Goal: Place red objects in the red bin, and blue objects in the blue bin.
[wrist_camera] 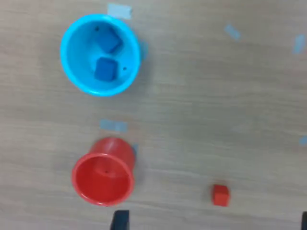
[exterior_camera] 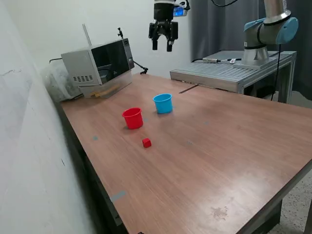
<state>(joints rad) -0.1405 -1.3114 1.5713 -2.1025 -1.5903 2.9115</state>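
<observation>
Two blue cubes (wrist_camera: 106, 56) lie inside the blue cup (wrist_camera: 72, 67), which stands upright on the wooden table (exterior_camera: 229, 146) just beside the red cup (wrist_camera: 81, 184). The red cup looks empty in the wrist view. One red cube (exterior_camera: 146, 143) sits on the bare tabletop near the red cup, apart from it. The gripper (exterior_camera: 163, 45) hangs high above the table, over the area near the cups, its jaws parted and holding nothing. Small pale tape marks (wrist_camera: 113, 125) dot the wood around the cups.
</observation>
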